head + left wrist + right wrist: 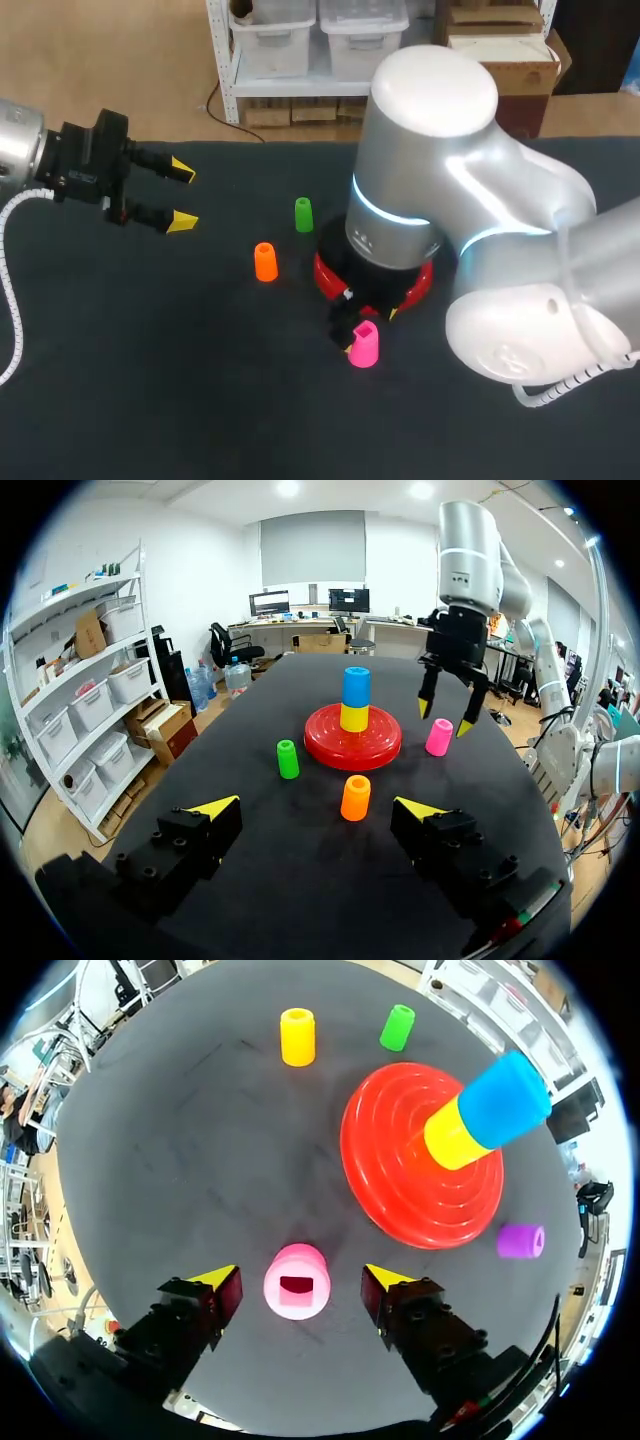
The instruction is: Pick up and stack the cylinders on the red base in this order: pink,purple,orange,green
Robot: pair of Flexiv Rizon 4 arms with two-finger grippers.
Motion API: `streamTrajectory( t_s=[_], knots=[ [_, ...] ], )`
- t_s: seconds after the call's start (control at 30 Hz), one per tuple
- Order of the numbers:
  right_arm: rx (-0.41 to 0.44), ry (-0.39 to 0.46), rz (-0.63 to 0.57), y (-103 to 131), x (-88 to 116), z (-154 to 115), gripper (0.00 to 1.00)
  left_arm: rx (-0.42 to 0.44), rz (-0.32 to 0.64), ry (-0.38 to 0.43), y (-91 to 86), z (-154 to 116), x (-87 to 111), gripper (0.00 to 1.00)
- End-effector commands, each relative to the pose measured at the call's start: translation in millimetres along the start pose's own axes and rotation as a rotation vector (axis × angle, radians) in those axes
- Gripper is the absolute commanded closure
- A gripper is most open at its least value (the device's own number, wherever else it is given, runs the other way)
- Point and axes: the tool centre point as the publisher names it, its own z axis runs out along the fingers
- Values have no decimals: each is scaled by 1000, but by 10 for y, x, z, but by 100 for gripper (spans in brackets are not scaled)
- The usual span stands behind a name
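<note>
The pink cylinder [296, 1281] stands upright on the dark table between the fingers of my right gripper [300, 1278], with a gap on each side, so the gripper is open. The red base [400, 1170] lies just beyond it and carries a yellow cylinder [450, 1135] with a blue one [505, 1098] on top. A purple cylinder [521, 1241] stands upright beside the base. The orange cylinder [265, 262] and green cylinder [303, 214] stand left of the base [325, 275]. My left gripper [182, 196] hovers open at the far left, holding nothing.
My bulky right arm [450, 180] covers most of the base and the table's right half in the head view. From the left wrist, the orange cylinder [355, 797] stands just ahead of the left gripper [315, 808], with the green one [288, 759] beyond.
</note>
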Motion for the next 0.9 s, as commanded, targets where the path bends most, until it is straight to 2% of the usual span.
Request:
streamTrajectory(
  t_s=[0.03,0.17,0.23,0.3,0.33,0.37,0.43,0.53,0.67,0.9],
  knots=[
    [-2,-1,3,10,33,-2,18,0,2,-2,-5,-8,6,0],
    [-5,5,4,20,28,13,19,0,2,-2,-5,-8,6,0],
    [-6,6,3,16,18,25,26,0,2,-2,-5,-8,6,0],
    [-6,6,0,13,1,26,51,0,2,-2,-5,-8,6,0],
    [-5,9,-3,12,-3,25,55,0,2,-2,-5,-8,6,0],
    [-3,16,-6,10,-4,23,65,0,2,-2,-5,-8,6,0],
    [2,25,-3,-2,8,9,100,0,2,-2,-5,-8,6,0],
    [1,20,-7,-8,27,-79,100,0,2,-2,-5,-8,6,0],
    [63,2,-52,-83,-2,-393,100,0,2,-2,-5,-8,6,0],
    [93,-83,-37,-535,-119,-1003,100,0,2,-2,-5,-8,6,0]
  ],
)
